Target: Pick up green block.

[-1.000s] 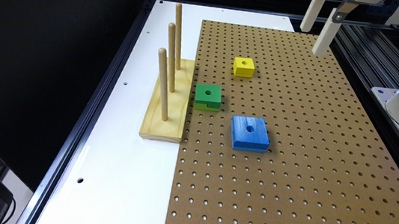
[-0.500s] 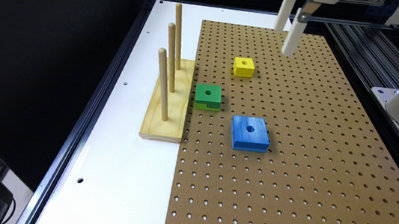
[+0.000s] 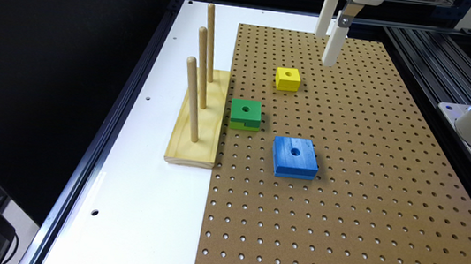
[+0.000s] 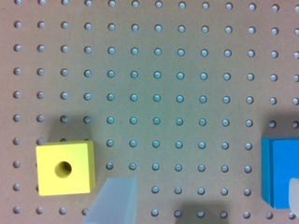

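Pegboard tabletop (image 3: 343, 197); jaws spread, gripper (image 3: 327, 44) high beyond yellow block (image 3: 288, 79); best carry over green block (image 3: 245, 113), straddle flat sides, descend

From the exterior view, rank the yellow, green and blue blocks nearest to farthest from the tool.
The tool hangs above the far end of the pegboard.
1. Yellow block: just toward the exterior view's left of the tool.
2. Green block: farther left, beside the wooden peg stand.
3. Blue block: closest to the camera.

The pegboard (image 3: 345, 184) carries the green block (image 3: 245, 113), yellow block (image 3: 288, 78) and blue block (image 3: 295, 157).
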